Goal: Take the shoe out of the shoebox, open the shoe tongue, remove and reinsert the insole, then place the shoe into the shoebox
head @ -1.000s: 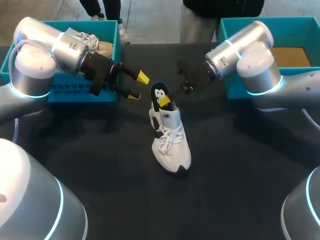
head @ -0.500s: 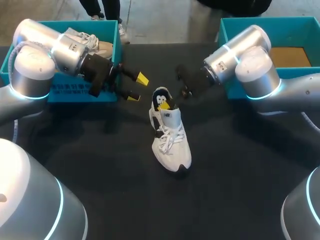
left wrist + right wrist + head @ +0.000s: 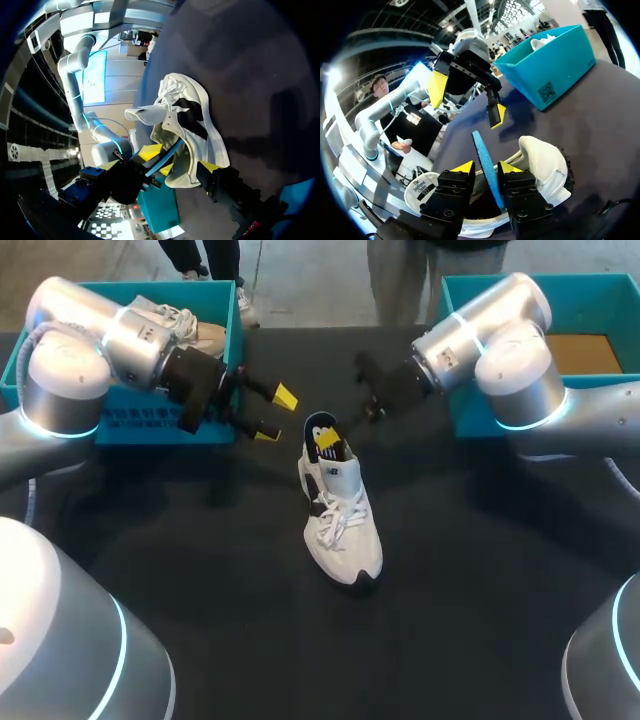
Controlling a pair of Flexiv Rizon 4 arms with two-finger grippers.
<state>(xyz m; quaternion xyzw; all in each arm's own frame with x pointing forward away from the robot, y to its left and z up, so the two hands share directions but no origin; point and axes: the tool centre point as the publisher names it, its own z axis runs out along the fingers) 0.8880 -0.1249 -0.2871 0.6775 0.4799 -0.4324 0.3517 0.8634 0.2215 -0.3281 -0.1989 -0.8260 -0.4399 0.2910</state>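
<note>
Head camera: fixed high behind robot, looks steeply down on dark table (image 3: 480,620). Whole shoe (image 3: 340,520) at frame centre, arms enter from left and right edges.

Left wrist camera: on left arm, looks along its fingers across table. Shoe close ahead, my right arm behind it.

Right wrist camera: faces opposite way, very near. Right gripper (image 3: 486,167), part open around blue insole (image 3: 481,147), fills foreground; left gripper (image 3: 467,101) beyond.

All three views share shoe and insole. Each wrist camera sees other arm's gripper.
</note>
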